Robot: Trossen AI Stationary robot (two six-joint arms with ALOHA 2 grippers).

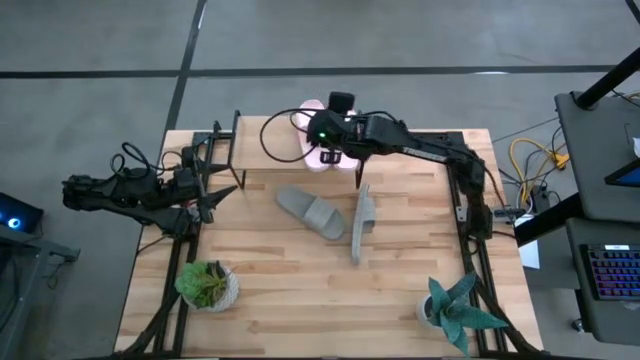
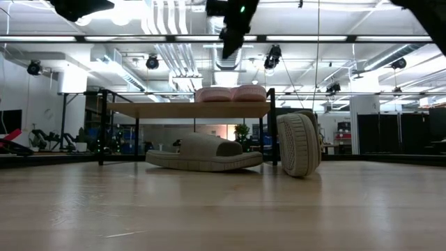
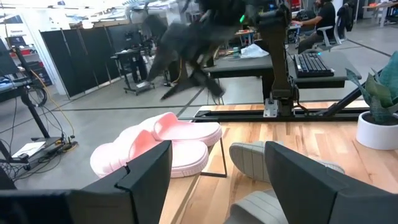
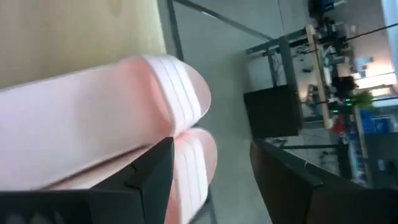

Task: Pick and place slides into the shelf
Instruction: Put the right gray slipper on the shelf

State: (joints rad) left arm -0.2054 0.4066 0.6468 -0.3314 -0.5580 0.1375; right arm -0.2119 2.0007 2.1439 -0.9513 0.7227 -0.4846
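Right gripper [image 1: 327,152] at upper centre of high view, above two pink slides [image 1: 318,140]; jaws apart, nothing between them. Pink slides lie side by side on shelf [image 2: 188,109], seen at mid-frame in low view. Two grey slides on table [image 1: 300,290] centre: one [image 1: 310,212] flat, other [image 1: 362,222] on its edge just right of it. Left gripper [image 1: 215,195] at left edge of table, jaws apart, empty. Potted plant [image 1: 207,284] lower left, another [image 1: 458,310] lower right.
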